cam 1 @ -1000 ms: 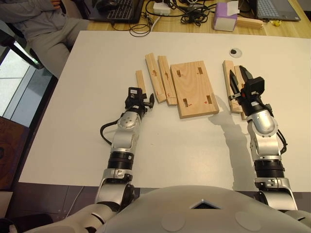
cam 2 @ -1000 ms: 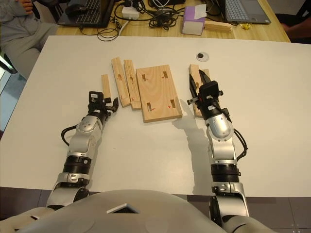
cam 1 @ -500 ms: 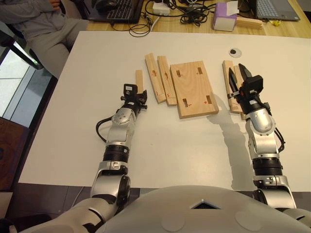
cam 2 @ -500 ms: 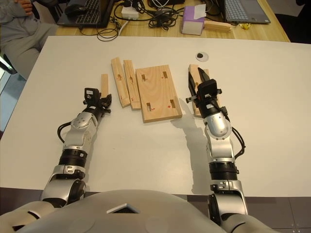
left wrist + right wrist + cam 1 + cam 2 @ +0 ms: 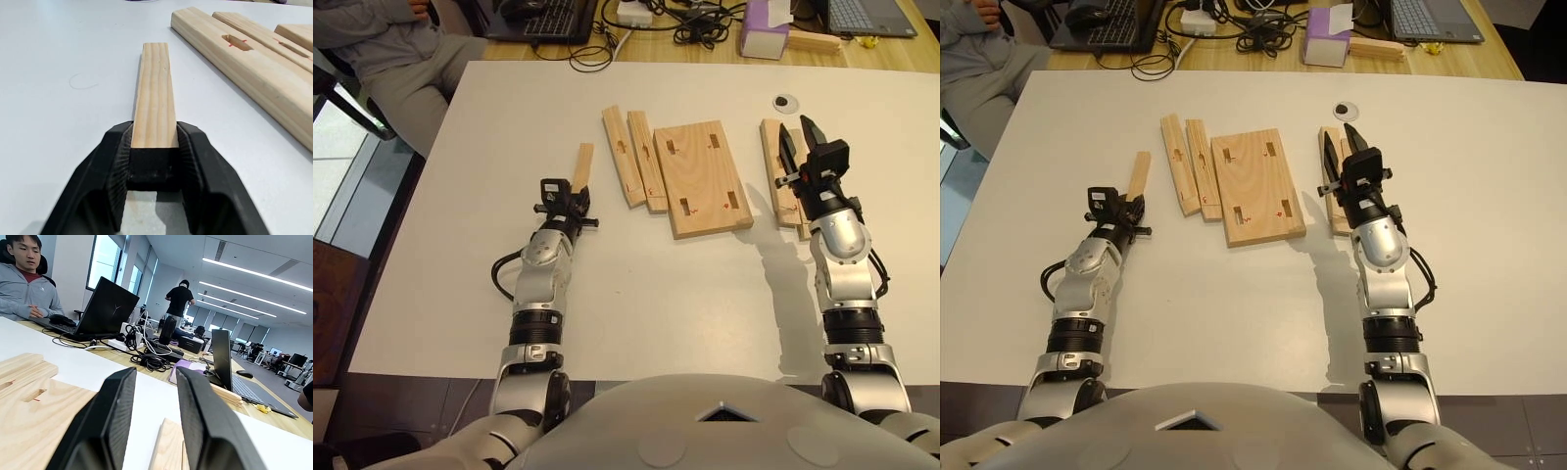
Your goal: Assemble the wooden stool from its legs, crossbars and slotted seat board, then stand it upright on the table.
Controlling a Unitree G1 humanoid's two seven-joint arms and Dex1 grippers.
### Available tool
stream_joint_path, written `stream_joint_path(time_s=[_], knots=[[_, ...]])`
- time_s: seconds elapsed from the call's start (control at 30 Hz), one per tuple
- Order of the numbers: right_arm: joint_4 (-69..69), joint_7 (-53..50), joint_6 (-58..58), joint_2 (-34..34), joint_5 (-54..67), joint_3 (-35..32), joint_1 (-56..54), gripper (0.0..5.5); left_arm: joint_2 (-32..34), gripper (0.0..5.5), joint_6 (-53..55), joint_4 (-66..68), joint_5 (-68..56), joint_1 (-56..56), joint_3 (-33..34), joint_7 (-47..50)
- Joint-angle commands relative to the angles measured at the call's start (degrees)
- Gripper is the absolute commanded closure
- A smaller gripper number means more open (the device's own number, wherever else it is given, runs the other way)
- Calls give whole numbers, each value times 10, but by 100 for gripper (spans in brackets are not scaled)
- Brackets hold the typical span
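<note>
The slotted seat board (image 5: 702, 176) lies flat at the table's middle. Two slotted legs (image 5: 620, 155) (image 5: 646, 162) rest side by side just left of it. Further left lies a short crossbar (image 5: 581, 164), tilted, and my left gripper (image 5: 574, 198) is shut on its near end; the left wrist view has both pads clamped on the crossbar (image 5: 155, 93) flat on the table. Right of the board lie more wooden pieces (image 5: 771, 181). My right gripper (image 5: 800, 137) hovers above them, open, with nothing between its fingers (image 5: 203, 421).
A small white disc with a black spot (image 5: 787, 102) sits on the table behind the right pieces. A purple box (image 5: 763, 18), laptops and cables crowd the desk beyond the far edge. Bare white tabletop (image 5: 666, 294) spreads in front of the parts.
My left gripper moved left, shut on the crossbar's near end and dragged that end leftward, tilting the bar. My right gripper shifted slightly away, staying open.
</note>
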Motion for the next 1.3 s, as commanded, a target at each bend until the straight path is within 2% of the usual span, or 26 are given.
stream_joint_path(time_s=[0.03, 1.3], knots=[[17, -2, -9, 0, -1, -4, -19, 403, 0, 421, 23, -14, 0, -3, -4, -1], [44, 6, -24, -8, 1, -6, -46, 403, -30, 421, -38, -69, -14, -17, -7, -3]])
